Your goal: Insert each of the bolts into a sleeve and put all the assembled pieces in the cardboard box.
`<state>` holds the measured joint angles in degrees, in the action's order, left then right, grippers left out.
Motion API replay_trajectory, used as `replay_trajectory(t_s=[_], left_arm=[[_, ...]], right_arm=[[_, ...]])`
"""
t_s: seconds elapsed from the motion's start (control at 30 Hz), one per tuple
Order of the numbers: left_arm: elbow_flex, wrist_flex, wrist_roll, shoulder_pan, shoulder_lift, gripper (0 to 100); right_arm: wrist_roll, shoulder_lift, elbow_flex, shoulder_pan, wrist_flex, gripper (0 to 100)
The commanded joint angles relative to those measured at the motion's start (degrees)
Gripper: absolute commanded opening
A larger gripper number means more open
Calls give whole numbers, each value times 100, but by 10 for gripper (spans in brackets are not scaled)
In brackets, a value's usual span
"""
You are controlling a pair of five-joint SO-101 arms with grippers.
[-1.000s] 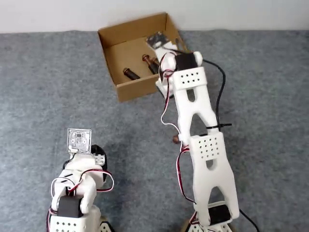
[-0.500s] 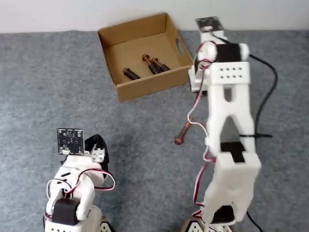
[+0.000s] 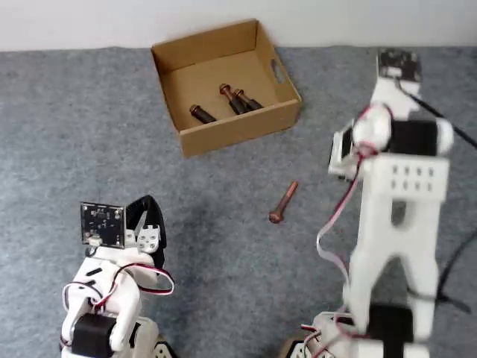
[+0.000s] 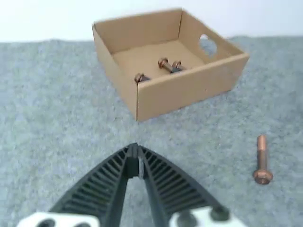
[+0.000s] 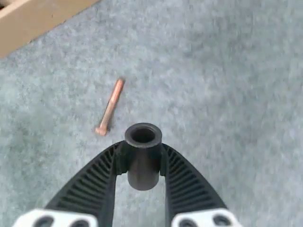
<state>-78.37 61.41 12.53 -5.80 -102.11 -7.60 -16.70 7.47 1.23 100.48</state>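
Sleeve (image 5: 142,160) sits clamped in the right jaws, clearest from the wrist.

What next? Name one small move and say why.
Probably open the left gripper and reach for the bolt: it lies loose, the left gripper is shut and empty, and the right gripper holds a sleeve.

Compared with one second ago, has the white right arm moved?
Yes. The white right arm has swung off the brown cardboard box toward the high view's right edge, past the copper bolt lying on the carpet.
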Motion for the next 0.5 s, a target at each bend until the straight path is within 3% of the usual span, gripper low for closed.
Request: replay_trajectory(t_s=[0.0,0.17,0.33,0.47], left_arm=[[708,176,-62,-26,774,5],[1807,396,-53,-220,2620,5],[2721,791,-44,-1152,4018,5],[3327,765,396,-1697,4818,5]], right_arm=[[-202,-1385,-914,57,224,8],[-273,-3011,-2470,66,224,8],[-273,-4576,-3596,84,224,8],[-229,-5648,-4035,585,207,8]])
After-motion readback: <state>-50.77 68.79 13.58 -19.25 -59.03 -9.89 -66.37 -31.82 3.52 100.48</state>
